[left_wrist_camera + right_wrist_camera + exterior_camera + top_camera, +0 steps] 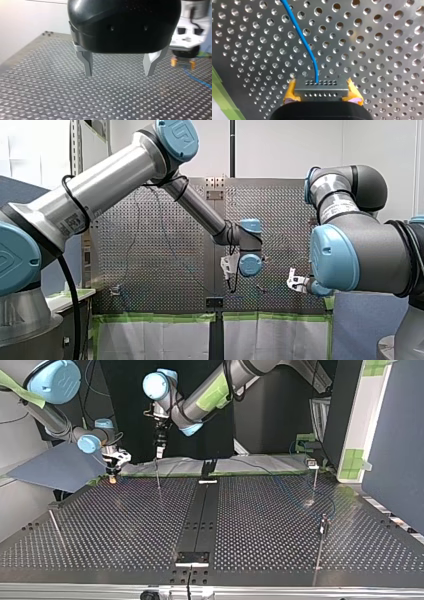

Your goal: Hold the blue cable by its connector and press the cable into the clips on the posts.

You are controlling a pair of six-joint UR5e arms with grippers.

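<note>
My right gripper (321, 86) is shut on a small metal connector (321, 92), clamped between its yellow pads (290, 91). The blue cable (305, 45) leaves the connector and runs away over the perforated plate. In the top view this gripper (113, 477) hangs low at the far left edge of the table. My left gripper (118, 73) stands open, its metal fingers (87, 63) wide apart with nothing between them, well above the plate. Beside it the right gripper (183, 61) shows, with the cable (197, 79) trailing from it. Thin posts with clips (324, 523) (313, 464) stand at the top view's right.
Another thin post (158, 476) rises under my left gripper (159, 452), and a slanted one (56, 530) stands at the top view's left. A dark rail (197, 520) runs down the table's middle. Green tape (160, 317) lines the table's edge in the front view.
</note>
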